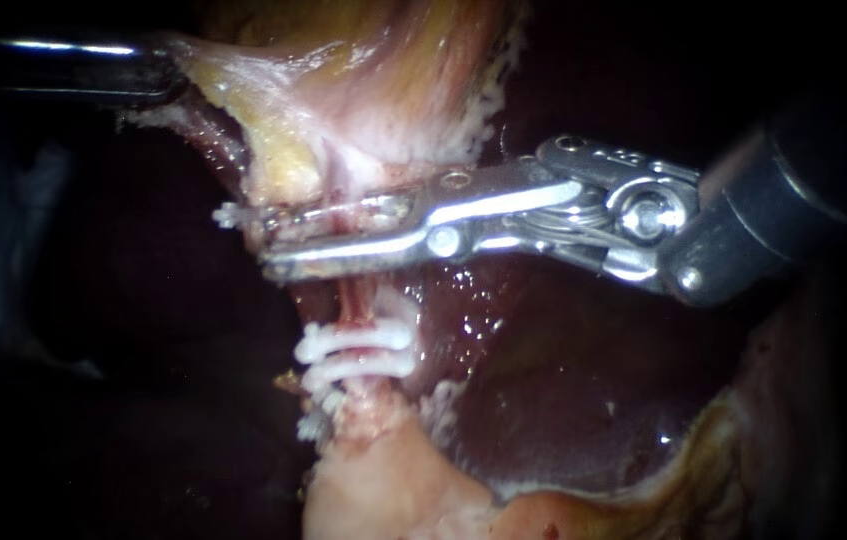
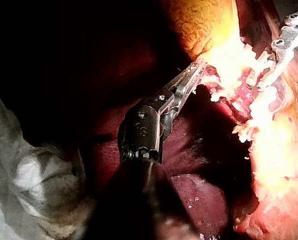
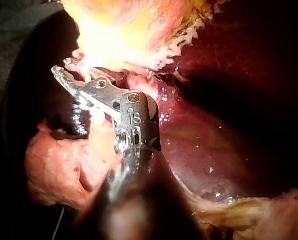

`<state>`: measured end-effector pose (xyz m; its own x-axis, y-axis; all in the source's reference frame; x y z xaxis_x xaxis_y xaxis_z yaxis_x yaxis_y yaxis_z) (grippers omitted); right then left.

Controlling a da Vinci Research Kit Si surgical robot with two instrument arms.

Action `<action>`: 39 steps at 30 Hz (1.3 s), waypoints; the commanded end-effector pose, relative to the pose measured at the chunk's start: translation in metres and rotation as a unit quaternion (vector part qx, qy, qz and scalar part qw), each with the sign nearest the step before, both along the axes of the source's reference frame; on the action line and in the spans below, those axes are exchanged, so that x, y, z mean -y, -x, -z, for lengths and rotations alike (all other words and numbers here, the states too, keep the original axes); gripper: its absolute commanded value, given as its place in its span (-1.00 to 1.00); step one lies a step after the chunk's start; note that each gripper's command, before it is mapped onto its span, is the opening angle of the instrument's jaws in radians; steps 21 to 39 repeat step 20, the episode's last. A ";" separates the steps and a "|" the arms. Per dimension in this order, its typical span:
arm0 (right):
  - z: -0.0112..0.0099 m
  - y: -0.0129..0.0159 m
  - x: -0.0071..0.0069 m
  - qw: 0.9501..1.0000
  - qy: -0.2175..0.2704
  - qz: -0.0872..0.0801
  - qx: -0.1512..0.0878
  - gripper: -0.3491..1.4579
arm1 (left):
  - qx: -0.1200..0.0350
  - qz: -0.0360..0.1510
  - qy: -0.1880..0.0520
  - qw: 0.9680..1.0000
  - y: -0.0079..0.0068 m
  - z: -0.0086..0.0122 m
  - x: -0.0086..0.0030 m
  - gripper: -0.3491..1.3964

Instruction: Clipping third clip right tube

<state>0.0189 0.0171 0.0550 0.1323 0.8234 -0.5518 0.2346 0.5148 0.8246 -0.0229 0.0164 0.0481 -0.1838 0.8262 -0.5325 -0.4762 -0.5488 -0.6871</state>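
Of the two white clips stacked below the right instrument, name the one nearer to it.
The upper clip, just under the right instrument; the lower clip lies farther down the tube.

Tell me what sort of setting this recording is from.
Probably a surgical practice bench, seen close up through an endoscope: the right instrument is open around a tube, white clips sit lower on that tube, and dark liver lies behind.

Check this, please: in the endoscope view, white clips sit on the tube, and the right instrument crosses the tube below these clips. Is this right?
Not quite. The endoscope view shows the right instrument crossing the tube above the white clips, not below them. The rest is correct.
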 end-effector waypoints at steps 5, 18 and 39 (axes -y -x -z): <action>-0.0005 0.0002 0.0001 0.999 -0.046 0.003 0.009 -1.00 | 0.000 0.000 0.000 1.000 0.0000 0.0000 0.0000 -1.00; -0.0013 0.0007 0.0001 0.998 -0.051 0.010 0.019 -1.00 | 0.000 0.000 0.000 1.000 0.0000 0.0000 -0.0001 -1.00; -0.0014 0.0007 0.0001 0.998 -0.051 0.010 0.019 -1.00 | 0.000 0.000 0.000 1.000 0.0000 0.0000 -0.0001 -1.00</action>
